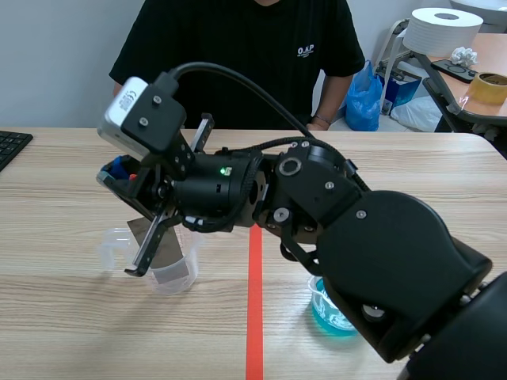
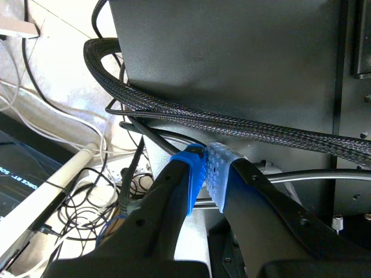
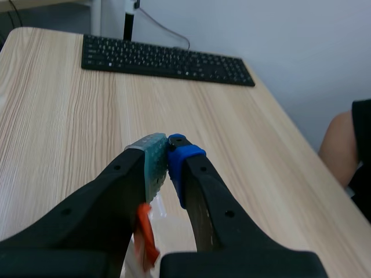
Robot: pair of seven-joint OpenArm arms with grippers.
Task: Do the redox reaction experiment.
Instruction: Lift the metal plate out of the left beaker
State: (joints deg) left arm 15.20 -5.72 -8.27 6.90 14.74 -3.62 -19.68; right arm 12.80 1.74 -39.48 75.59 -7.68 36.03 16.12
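Note:
My right arm reaches across the table to its left half. The right gripper [image 1: 117, 172] [image 3: 167, 156] points left, pads pressed together. A long grey metal strip [image 1: 158, 247] sits below its fingers, and the strip's lower end slants down into a clear beaker [image 1: 173, 275]. A small orange-red piece [image 3: 146, 234] shows low between the fingers. A beaker of blue liquid [image 1: 329, 317] stands right of the red tape line, half hidden by the right arm. My left gripper [image 2: 206, 168] is shut on nothing, off the table, facing cables and a black housing.
A person in a black shirt [image 1: 238, 47] sits across the table. A black keyboard [image 1: 12, 146] [image 3: 165, 58] lies at the far left edge. Behind the table's right corner are a blue bag [image 1: 364, 95], a paper roll [image 1: 442, 30] and a tape roll [image 1: 489, 85].

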